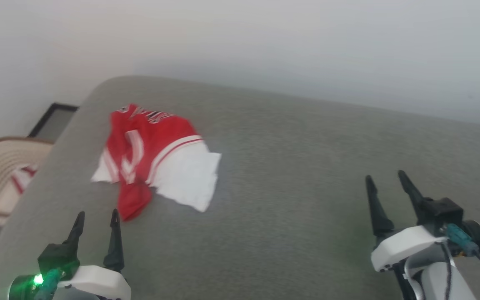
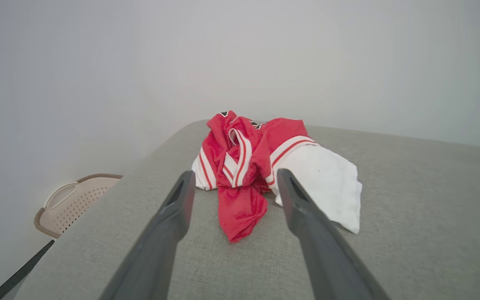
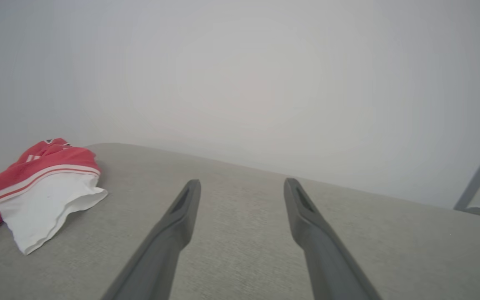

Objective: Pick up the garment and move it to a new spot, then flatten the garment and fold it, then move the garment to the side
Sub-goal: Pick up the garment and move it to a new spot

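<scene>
Grey fabric surface (image 1: 290, 175) with a rounded far-left corner, pale wall (image 1: 265, 41) behind. Garment (image 1: 148, 150) lies crumpled near that corner: red body bunched, striped trim showing, 1 white sleeve spread flat to the right, a red tail pointing toward the robot. Lettering partly visible at its far edge. Left gripper (image 1: 98, 212) hovers just short of the red tail, its 2 fingers spread wide, empty, clear of the cloth. Right gripper (image 1: 384, 175) is well apart to the right over bare fabric, jaws also wide, holding nothing. Beige perforated basket (image 1: 2, 175) stands beyond the surface's left edge.
</scene>
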### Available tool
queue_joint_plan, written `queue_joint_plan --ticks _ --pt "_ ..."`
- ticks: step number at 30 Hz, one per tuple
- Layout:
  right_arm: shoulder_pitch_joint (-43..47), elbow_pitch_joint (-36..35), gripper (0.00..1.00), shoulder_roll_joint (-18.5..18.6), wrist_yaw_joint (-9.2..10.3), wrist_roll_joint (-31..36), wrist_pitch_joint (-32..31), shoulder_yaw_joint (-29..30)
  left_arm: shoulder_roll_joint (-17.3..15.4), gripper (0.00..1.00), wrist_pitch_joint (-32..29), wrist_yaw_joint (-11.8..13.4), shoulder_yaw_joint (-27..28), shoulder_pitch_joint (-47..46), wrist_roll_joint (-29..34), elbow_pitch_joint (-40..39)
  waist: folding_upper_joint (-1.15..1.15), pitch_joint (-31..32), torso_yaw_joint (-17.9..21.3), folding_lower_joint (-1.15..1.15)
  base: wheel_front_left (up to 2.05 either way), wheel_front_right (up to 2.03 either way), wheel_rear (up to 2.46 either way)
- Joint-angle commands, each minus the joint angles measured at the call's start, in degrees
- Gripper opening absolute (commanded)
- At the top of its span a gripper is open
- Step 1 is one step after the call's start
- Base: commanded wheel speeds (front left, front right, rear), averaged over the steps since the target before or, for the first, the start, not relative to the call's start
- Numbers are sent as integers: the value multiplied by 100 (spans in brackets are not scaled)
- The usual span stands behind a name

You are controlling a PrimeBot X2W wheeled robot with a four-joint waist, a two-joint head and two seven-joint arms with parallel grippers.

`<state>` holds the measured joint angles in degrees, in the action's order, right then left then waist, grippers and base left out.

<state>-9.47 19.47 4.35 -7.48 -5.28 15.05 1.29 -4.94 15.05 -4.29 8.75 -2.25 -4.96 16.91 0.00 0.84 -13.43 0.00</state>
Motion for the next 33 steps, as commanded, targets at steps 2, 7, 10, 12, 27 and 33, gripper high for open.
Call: queue_joint_plan --ticks 2,7,10,12,27,33 --pt "-68 28 100 -31 -3 -59 17 -131 34 100 20 28 36 66 55 -24 0 -46 -575 0 0 0 0" --pt "-120 109 100 -60 -3 -127 17 -447 112 100 20 71 122 155 -24 -86 0 -60 -1108 0 0 0 0" --pt "-121 157 100 -68 -3 -174 17 -617 138 100 20 111 159 244 -69 -154 0 -51 -1384 0 0 0 0" --pt "-149 189 100 -71 -3 -184 17 -728 162 100 20 145 198 316 -113 -202 0 -47 -1518 0 0 0 0" --pt "-422 226 100 -62 -3 -228 17 -962 10 100 20 -157 -27 -288 -89 -290 0 -362 -1197 0 0 0 0" --pt "-586 208 100 44 -2 -176 17 -887 -495 100 -125 -312 -610 -2011 -429 834 0 -868 -535 0 0 0 0"
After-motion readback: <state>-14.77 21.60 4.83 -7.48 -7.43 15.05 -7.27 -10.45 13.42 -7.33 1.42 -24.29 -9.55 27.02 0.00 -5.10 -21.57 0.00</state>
